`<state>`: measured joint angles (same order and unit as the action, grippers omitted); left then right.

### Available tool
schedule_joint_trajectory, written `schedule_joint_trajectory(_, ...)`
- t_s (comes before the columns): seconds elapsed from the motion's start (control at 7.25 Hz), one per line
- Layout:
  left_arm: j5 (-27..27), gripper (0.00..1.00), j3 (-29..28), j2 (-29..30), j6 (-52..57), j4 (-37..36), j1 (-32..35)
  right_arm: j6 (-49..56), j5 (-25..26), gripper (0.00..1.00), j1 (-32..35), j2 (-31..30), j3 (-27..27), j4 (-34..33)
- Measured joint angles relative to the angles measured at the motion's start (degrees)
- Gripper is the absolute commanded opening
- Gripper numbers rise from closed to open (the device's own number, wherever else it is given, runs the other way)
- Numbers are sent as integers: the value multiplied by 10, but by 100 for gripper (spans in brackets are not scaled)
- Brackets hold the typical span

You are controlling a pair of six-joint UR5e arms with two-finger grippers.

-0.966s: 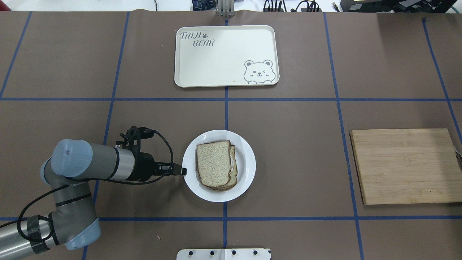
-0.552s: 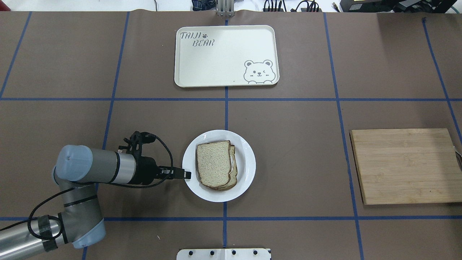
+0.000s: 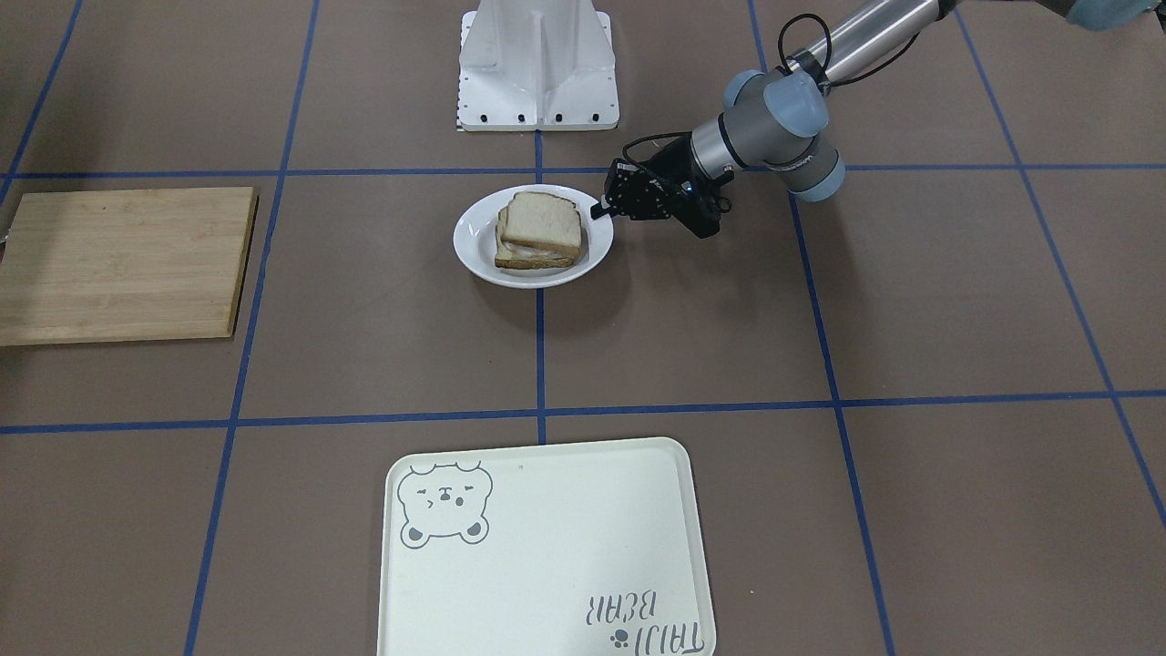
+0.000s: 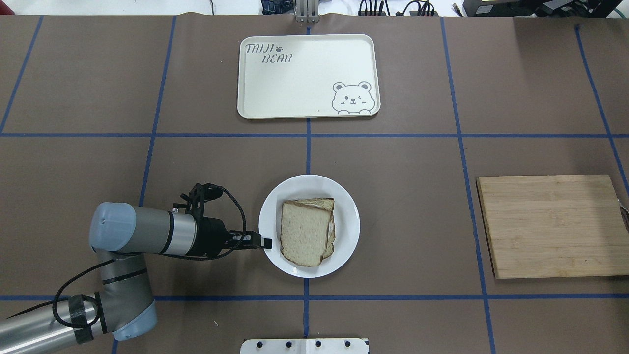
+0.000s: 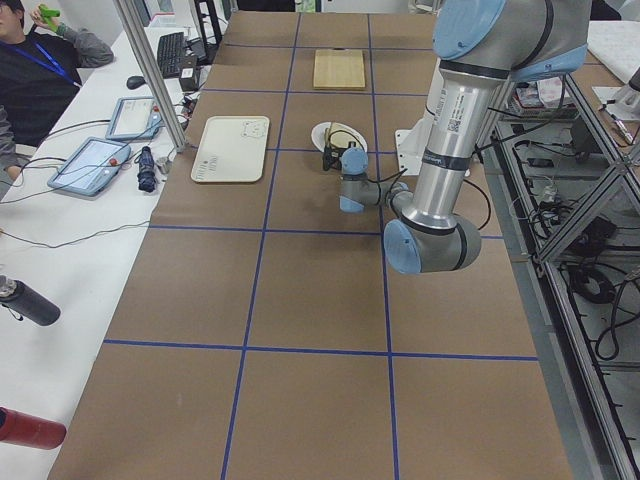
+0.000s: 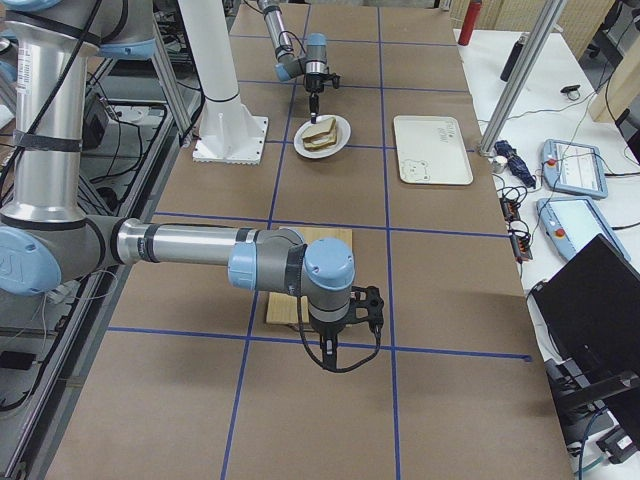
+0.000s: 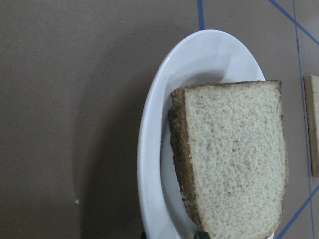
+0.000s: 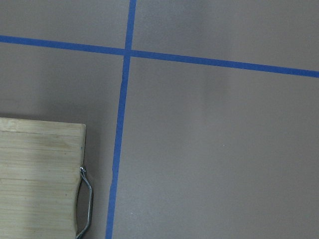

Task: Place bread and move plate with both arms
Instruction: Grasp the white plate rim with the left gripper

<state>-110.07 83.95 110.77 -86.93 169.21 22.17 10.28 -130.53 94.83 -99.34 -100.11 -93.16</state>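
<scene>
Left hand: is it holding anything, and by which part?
The left hand appears to pinch the plate by its rim, on the side nearest that arm. The bread lying on it is not gripped.

Lighting brightly and evenly from overhead, throwing only soft, short shadows under the left arm (image 4: 142, 236) and beside the plate (image 7: 149, 149). Glinting faintly along that glossy rim. Blurring slightly in the left wrist close-up, softening the bread (image 7: 234, 159) crust; rendering the fixed views sharp.
</scene>
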Motion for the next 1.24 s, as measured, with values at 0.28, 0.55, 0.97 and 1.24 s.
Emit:
schedule_joint_trajectory(0.28, 0, 0, 4, -4, -6, 1, 0, 0, -1, 100, 0, 0, 0, 0)
schedule_joint_trajectory(0.55, -1, 0, 6, -5, -37, 1, 0, 0, -1, 100, 0, 0, 0, 0)
schedule_joint_trajectory(0.97, 3, 0, 22, 1, -172, 2, 5, 1, 0, 100, 0, -1, 0, 0)
schedule_joint_trajectory(1.24, 37, 0, 36, 5, -260, 4, 8, 1, 0, 100, 0, -1, 1, 0)
